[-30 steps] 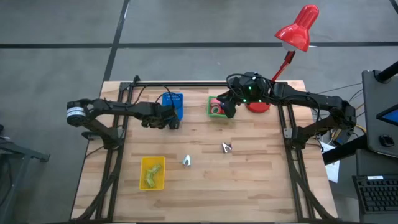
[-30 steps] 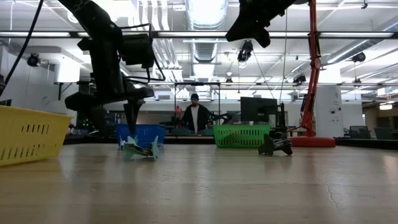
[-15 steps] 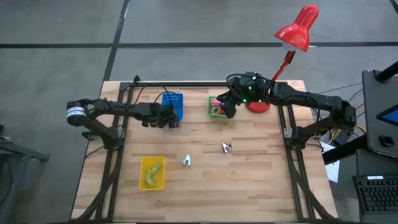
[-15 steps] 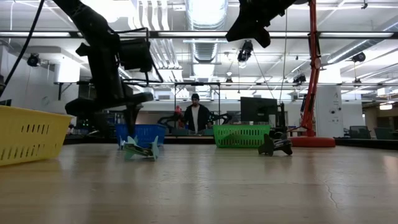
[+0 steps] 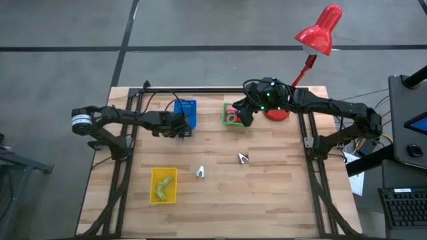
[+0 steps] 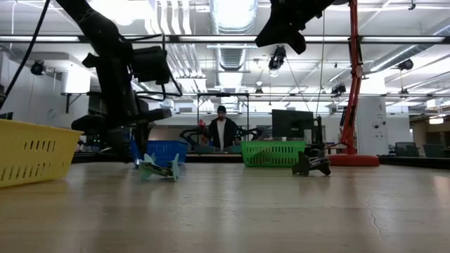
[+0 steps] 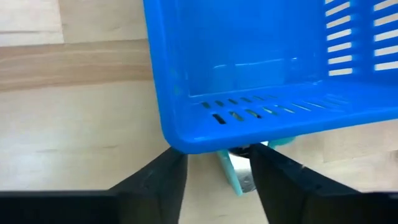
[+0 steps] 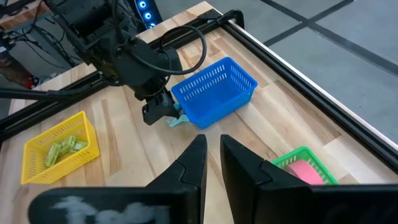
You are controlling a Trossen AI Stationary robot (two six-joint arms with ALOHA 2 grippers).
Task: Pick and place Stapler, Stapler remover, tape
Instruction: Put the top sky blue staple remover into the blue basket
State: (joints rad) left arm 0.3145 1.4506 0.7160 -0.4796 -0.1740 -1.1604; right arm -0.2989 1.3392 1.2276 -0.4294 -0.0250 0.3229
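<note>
My left gripper (image 5: 183,129) is beside the blue bin's (image 5: 185,110) near corner, closing on a teal staple remover (image 7: 238,171) that the bin's corner partly hides. My right gripper (image 5: 241,116) hangs high over the green bin (image 5: 231,115), fingers together and empty (image 8: 213,146). Red tape (image 5: 231,119) lies in the green bin and shows pink (image 8: 303,168) in the right wrist view. A second teal staple remover (image 5: 200,173) and a dark one (image 5: 243,158) rest on the table. Yellow-green staplers (image 8: 60,151) lie in the yellow bin (image 5: 163,185). My left gripper is closing its two fingers on the teal staple remover (image 8: 176,119), at the end that shows below the blue bin's corner. The fingers point toward the bin. The bin hides the remover's other end, and I cannot tell whether it touches the table.
A red desk lamp's base (image 5: 277,112) stands right of the green bin, at the far edge. Black frame rails (image 5: 123,167) run down both sides of the table. Bare wood (image 5: 267,200) lies toward the near edge. A person (image 6: 221,130) stands in the room beyond.
My left arm has tipped and its gripper has drifted slightly toward the table's left beside the blue bin, now closing on the teal remover. My right arm has kept still.
</note>
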